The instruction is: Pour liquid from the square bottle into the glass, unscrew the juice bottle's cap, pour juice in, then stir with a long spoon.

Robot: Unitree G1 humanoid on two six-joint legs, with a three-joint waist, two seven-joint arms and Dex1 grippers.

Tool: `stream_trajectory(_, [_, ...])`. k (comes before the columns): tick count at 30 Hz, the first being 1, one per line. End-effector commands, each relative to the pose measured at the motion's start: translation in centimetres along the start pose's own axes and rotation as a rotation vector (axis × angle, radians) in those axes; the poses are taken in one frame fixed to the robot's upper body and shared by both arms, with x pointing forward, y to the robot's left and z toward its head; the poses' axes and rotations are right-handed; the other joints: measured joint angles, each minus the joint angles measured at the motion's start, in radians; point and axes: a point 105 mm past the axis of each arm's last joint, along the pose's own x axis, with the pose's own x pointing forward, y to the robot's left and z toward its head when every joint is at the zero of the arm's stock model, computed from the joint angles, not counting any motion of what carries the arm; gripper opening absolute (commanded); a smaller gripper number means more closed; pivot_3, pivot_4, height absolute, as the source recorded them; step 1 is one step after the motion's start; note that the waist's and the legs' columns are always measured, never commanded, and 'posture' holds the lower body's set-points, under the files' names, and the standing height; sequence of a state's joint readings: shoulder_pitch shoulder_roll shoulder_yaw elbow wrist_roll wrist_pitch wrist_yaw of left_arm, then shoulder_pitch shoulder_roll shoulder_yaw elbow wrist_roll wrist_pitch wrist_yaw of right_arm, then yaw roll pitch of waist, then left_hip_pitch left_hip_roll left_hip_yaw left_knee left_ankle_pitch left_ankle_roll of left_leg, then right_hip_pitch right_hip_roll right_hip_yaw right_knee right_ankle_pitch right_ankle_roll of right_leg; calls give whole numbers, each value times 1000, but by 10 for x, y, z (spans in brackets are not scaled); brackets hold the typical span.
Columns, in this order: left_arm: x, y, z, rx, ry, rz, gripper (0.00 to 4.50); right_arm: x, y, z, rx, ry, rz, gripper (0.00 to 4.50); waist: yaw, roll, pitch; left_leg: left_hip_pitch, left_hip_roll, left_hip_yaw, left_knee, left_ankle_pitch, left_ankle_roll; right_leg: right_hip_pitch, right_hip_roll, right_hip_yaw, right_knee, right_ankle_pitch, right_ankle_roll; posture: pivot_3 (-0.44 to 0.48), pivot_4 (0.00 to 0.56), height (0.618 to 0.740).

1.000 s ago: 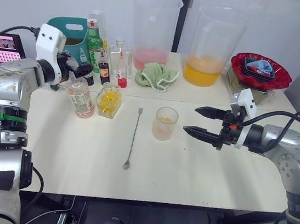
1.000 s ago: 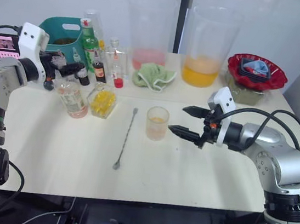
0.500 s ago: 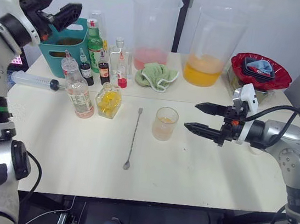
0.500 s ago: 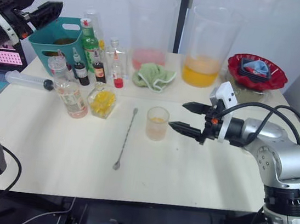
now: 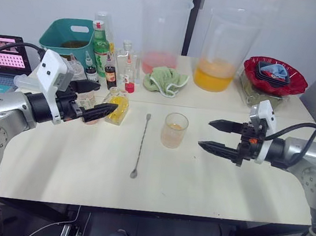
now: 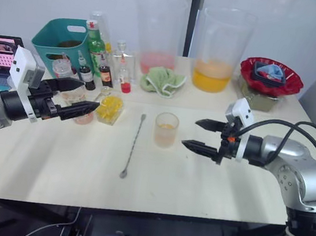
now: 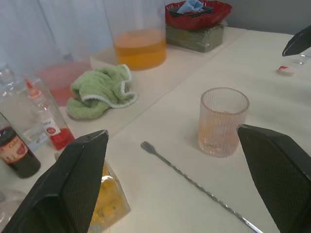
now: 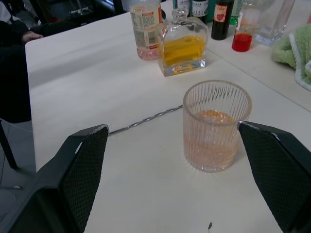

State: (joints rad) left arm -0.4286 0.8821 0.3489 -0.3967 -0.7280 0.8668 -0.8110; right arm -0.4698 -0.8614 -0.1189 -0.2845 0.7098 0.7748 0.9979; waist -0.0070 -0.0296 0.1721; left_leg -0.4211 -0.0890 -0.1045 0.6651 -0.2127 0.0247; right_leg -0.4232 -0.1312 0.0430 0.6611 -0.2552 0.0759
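Note:
The glass, holding a little orange-pink liquid, stands mid-table. My right gripper hovers open just right of it, fingers pointing at it. The long spoon lies flat to the glass's left. The square bottle with yellow liquid stands beyond the spoon, and the juice bottle stands beside it. My left gripper hangs open in front of both bottles and partly hides them from the head views. The juice bottle's cap lies on the table near the right gripper's fingers.
Two huge beakers stand at the back with a green cloth between them. A teal basket, a green bottle and small sauce bottles crowd the back left. At the back right is a red bowl. A laptop sits far left.
My left arm has moved from the far left to over the table in front of the two bottles. The right gripper has drawn back slightly from the glass.

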Motion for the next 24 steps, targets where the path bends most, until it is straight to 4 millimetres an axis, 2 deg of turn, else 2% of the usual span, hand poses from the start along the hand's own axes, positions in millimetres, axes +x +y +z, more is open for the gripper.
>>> stream_trajectory(1, [-6, -13, -14, -25, 72, -96, 4477, -9, 6, -3, -29, 19, -15, 4500, -1, 0, 0, 0, 0, 0, 0, 0, 0, 0, 0, 0, 0, 0, 0, 0, 150, 740])
stream_trajectory(4, [-8, -17, -42, 27, 189, -92, 4477, -11, 11, -15, -24, 38, -24, 4500, -3, 0, 0, 1, 0, 0, -1, 0, 0, 0, 0, 0, 0, 0, 0, 0, 150, 740])
stream_trajectory(9, [-6, -32, -56, -28, 153, -136, 4477, -18, 23, -26, 2, 2, -42, 4500, 2, 0, 0, 1, 1, 1, -2, 0, 0, 1, 0, 1, -2, 0, 0, 0, 150, 740])
stream_trajectory(16, [-26, -14, -93, -47, 125, -58, 4477, -54, 26, -54, 86, 15, -171, 4500, 14, 1, 0, 3, 1, 1, -5, 0, 0, 2, 0, 0, -5, 0, -1, 0, 150, 740])
stream_trajectory(18, [-28, -10, -98, -42, 127, -46, 4477, -62, 26, -59, 104, 11, -203, 4500, 18, 1, 0, 4, 1, 1, -5, 0, -1, 3, 0, 0, -6, 0, -1, 0, 150, 740])
stream_trajectory(24, [-32, -5, -107, -44, 134, -38, 4477, -105, 17, -84, 116, 36, -367, 4500, 21, 1, -1, 7, 1, 2, -5, 0, -1, 7, 0, 0, -8, 0, -1, 0, 150, 740])
